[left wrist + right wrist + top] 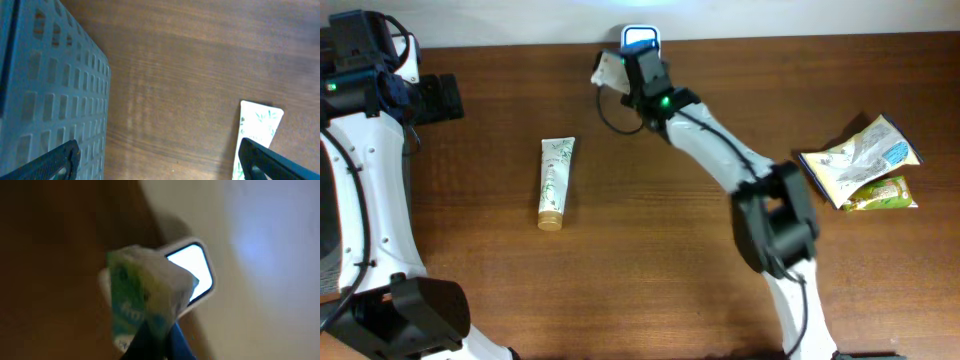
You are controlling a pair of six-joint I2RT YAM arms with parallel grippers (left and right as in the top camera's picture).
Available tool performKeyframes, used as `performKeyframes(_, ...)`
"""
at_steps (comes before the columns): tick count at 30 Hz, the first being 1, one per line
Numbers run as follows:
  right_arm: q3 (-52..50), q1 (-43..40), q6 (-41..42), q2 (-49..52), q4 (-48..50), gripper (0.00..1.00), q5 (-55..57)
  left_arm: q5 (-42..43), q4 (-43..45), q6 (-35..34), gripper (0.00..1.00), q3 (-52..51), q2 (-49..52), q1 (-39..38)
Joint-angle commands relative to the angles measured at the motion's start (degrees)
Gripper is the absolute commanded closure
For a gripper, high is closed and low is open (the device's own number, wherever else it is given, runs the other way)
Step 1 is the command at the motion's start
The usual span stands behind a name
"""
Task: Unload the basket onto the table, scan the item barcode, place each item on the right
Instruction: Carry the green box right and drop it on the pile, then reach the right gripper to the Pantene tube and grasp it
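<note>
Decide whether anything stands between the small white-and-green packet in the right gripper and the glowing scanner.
Nothing visible does. The right gripper is shut on the small white-and-green packet, held directly before the glowing white scanner window. The cream plastic tube and snack pouches lie well aside.

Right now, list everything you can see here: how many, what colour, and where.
table: one, brown wood, under everything
scanner: one, white, screen lit, far edge
small packet: one, white and green, held at the scanner
tube: one, cream with green print, lying left of centre
snack packets: two, white-blue and green, together at right
perforated crate: one, grey, beside the left gripper
left gripper: one, black, open, above the table
right gripper: one, black, shut on the small packet
</note>
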Motion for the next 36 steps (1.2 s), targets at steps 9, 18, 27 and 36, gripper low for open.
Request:
performKeyframes(9, 0.96, -25.73, 58.80, -23.69, -53.81, 0.96, -10.67, 0.20, 0.04, 0.70, 0.01, -0.07, 0.17, 0.24)
performKeyframes(18, -7.26, -45.31, 60.11, -11.96, -54.69, 0.91, -10.67, 0.17, 0.04, 0.70, 0.01, -0.07, 0.17, 0.24)
performKeyframes(27, 1.77, -45.09, 60.30, -13.07, -59.43, 0.41, -12.83, 0.17, 0.04, 0.70, 0.01, -0.07, 0.17, 0.26)
performKeyframes(36, 5.44, -20.55, 57.27, -12.33, -51.34, 0.01, -38.60, 0.20, 0.04, 0.70, 0.01, -0.07, 0.17, 0.24)
